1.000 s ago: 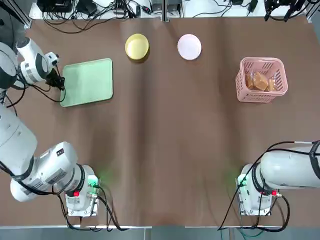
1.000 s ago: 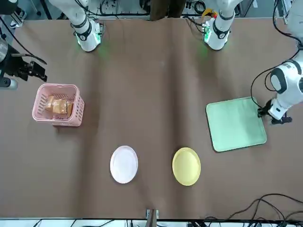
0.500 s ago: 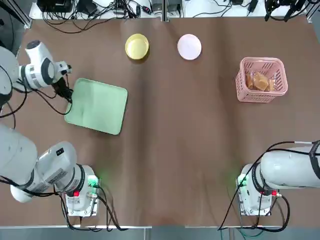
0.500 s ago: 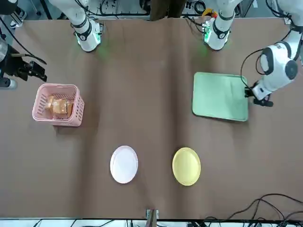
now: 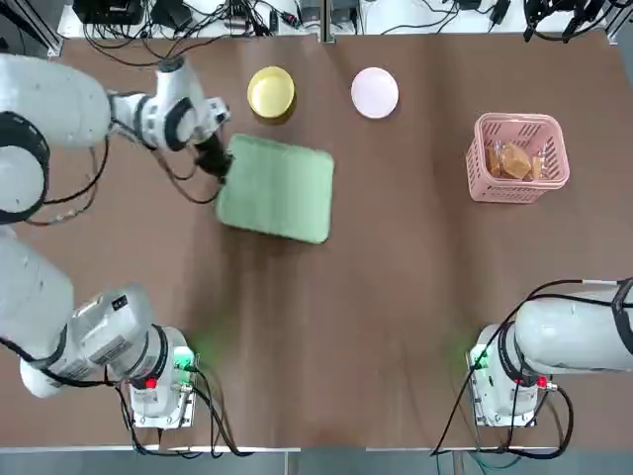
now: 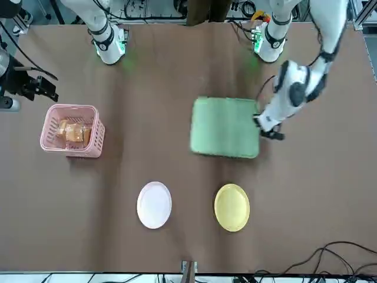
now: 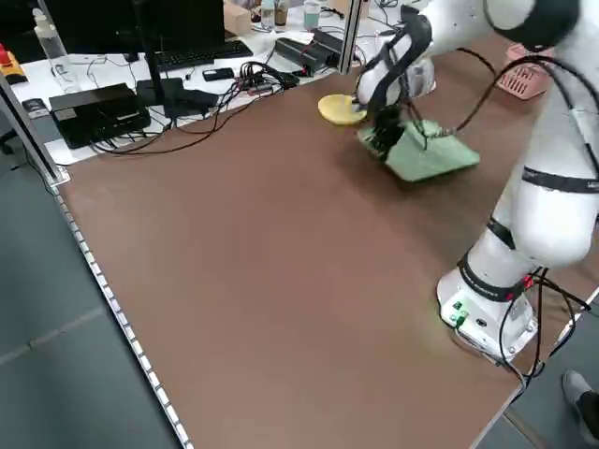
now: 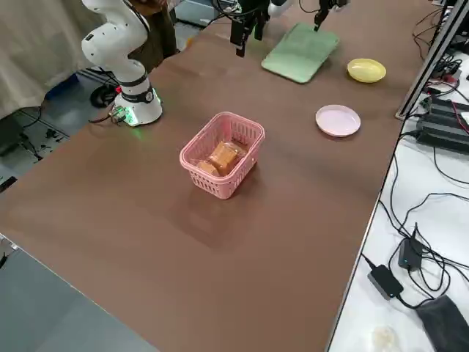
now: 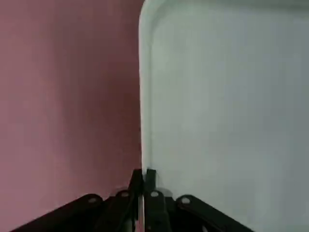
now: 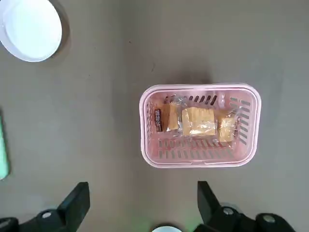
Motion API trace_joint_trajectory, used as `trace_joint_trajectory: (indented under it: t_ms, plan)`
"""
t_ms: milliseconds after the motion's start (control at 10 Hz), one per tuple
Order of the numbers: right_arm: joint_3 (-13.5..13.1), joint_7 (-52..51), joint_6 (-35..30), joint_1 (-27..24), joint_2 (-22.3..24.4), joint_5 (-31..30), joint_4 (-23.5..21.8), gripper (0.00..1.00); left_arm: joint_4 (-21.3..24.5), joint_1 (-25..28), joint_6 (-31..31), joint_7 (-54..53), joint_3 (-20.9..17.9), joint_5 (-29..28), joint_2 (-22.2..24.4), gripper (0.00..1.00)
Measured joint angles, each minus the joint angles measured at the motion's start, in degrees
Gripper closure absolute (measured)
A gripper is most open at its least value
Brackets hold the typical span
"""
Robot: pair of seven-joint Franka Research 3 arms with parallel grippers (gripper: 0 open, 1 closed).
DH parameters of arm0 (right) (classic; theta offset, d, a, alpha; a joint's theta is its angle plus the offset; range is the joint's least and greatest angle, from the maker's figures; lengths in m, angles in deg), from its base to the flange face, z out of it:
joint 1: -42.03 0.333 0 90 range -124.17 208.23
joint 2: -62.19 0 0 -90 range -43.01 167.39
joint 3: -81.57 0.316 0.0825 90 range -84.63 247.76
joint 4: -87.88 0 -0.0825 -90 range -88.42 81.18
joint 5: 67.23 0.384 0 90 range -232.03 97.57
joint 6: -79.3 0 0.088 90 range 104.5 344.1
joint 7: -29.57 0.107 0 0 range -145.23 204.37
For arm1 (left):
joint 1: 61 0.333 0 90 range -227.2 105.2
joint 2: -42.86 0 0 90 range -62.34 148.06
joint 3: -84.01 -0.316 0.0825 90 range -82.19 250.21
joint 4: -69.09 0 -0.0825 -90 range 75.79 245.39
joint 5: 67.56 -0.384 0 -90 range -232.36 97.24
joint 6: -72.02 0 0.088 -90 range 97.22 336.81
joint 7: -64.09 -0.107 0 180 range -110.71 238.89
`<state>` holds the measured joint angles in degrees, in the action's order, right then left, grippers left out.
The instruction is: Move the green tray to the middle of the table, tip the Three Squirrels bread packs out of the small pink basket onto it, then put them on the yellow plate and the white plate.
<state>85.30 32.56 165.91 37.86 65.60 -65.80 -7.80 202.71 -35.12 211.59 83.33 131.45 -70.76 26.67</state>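
"Top view gives me the green tray [image 5: 282, 188] left of the table's middle. What's got it?"

"The left gripper [image 9: 144, 170], nipped narrow on its left rim. That arm reaches in from the left, wrist angled down, black cables [image 5: 188, 188] looping beside the tray."

"Anything crowding it?"

"The yellow plate [image 5: 270, 92], near, just beyond its far edge. The white plate [image 5: 375, 93] sits beyond it too, farther right."

"And the bread packs [image 10: 198, 122]?"

"Well to the tray's right, inside the small pink basket [image 5: 517, 158], upright on the table [image 5: 396, 297]. I can make out three."

"Other arm?"

"Right gripper [image 10: 144, 186]'s raised, well right of the tray, jaws wide, nothing between them."
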Motion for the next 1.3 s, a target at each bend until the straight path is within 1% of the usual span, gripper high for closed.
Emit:
trace_joint_trajectory:
  t_ms: [100, 300, 400, 500, 600, 700, 900, 1000, 1100, 1300]
  plan:
    - [-0.14, -0.06, 0.06, -0.1, -0.01, 0.0, -0.06, 0.01, -4.39, -4.16, -0.31, 5.77, 0.1, 0.0, -3.37, 0.95]
    - [-0.19, -0.27, 0.92, -0.25, -0.01, 0.0, -0.16, 0.01, -12.29, -10.4, -0.51, 12.74, -0.45, -0.08, -10.18, 0.95]
    - [-0.08, -0.39, 2.23, -0.25, -0.02, 0.02, -0.6, 0.01, -14.71, -13.07, -0.67, 14.18, -1.24, -0.12, -12.4, 0.95]
    - [0.22, -0.48, 4.92, -0.23, -0.03, 0.07, -2.4, 0.02, -15.64, -14.65, -1.08, 14.53, -1.91, -0.12, -13.5, 0.93]
    - [0.6, -0.5, 9.42, -0.1, -0.09, 0.1, -5.9, 0.02, -15.76, -14.98, -1.96, 14.55, -2.17, -0.12, -13.9, 0.94]
    - [0.83, -0.68, 14.99, 0.42, -0.22, 0.13, -10.64, 0.02, -15.78, -14.92, -3.62, 14.45, -2.41, -0.12, -13.99, 0.94]
    - [0.98, -0.69, 25.59, 2.36, -0.54, 0.11, -21.64, 0.02, -15.87, -14.03, -9.51, 11.31, -2.85, -0.17, -13.99, 0.95]
    - [0.99, -0.69, 28.53, 2.54, -0.61, 0.11, -25.86, 0.02, -15.88, -13.42, -11.09, 10.02, -2.95, -0.17, -13.99, 0.95]
    - [0.98, -0.69, 30.48, 2.54, -0.58, 0.11, -28.8, 0.03, -15.92, -13.32, -11.43, 9.0, -3.31, -0.17, -13.99, 0.95]
    - [0.97, -0.69, 34.02, 2.56, -0.56, 0.11, -32.53, 0.03, -16.07, -13.34, -12.57, 6.79, -4.37, -0.17, -14.0, 0.92]
